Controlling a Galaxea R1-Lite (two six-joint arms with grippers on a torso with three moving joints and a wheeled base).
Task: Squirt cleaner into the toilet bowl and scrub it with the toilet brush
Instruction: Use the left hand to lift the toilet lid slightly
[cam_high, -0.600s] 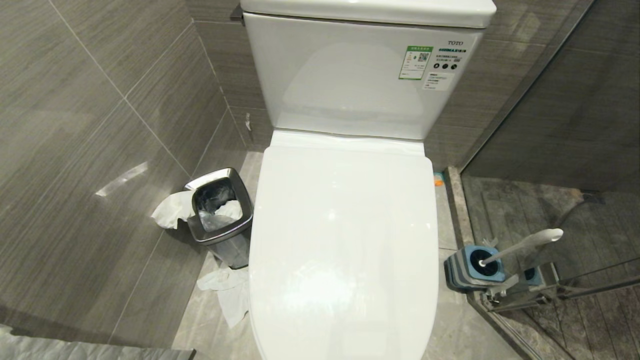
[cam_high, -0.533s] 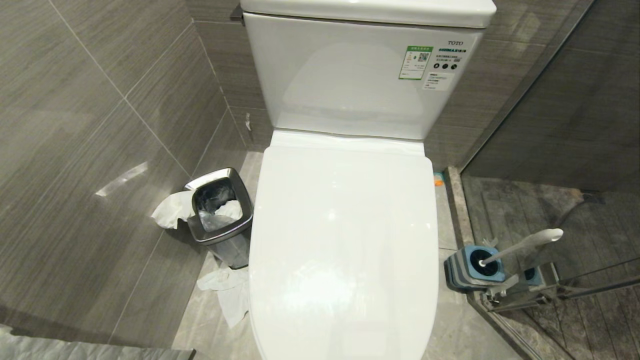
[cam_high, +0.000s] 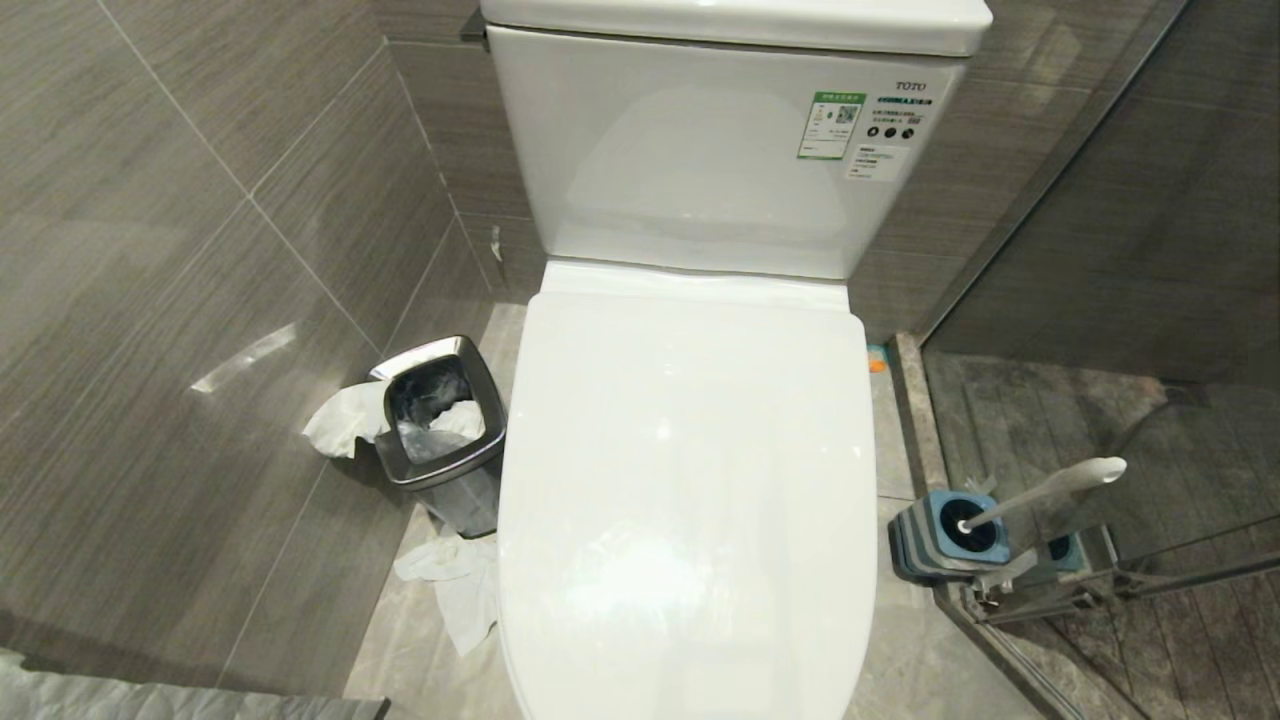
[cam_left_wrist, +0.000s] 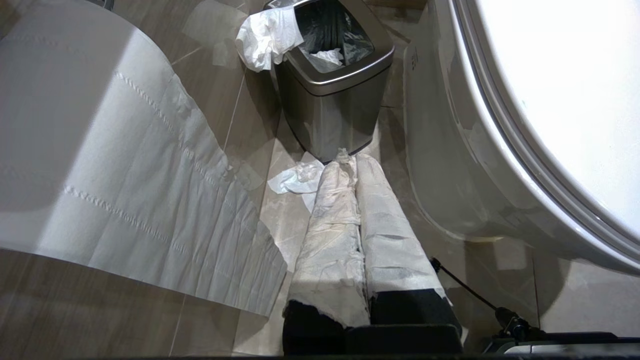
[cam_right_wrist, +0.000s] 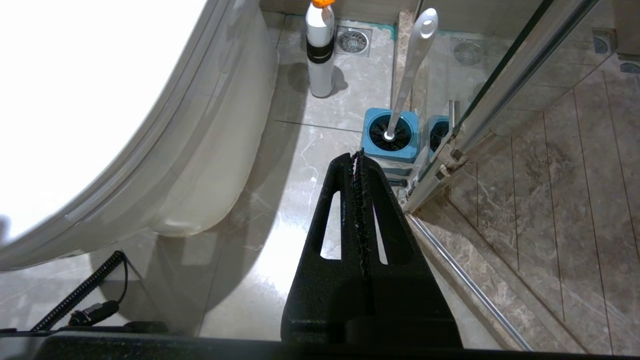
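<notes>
A chrome waste bin (cam_high: 440, 420) stands against the left wall, tissue (cam_high: 455, 590) strewn on the floor beside it. The left gripper (cam_left_wrist: 356, 165), paper-wrapped fingers pressed together, hangs just before the bin. The toilet bowl (cam_high: 690, 480) fills the middle, lid down. On the narrow floor strip by the glass door, the right gripper (cam_right_wrist: 359, 155), fingers pressed together, points at the toilet brush (cam_high: 1050, 490) standing in its blue holder (cam_high: 945, 535); a white bottle (cam_right_wrist: 320, 50) stands beyond.

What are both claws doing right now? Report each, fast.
Left claw: closed, holding nothing; its fingers are wrapped in white paper.
Right claw: closed, holding nothing, near the toilet brush in its holder.
</notes>
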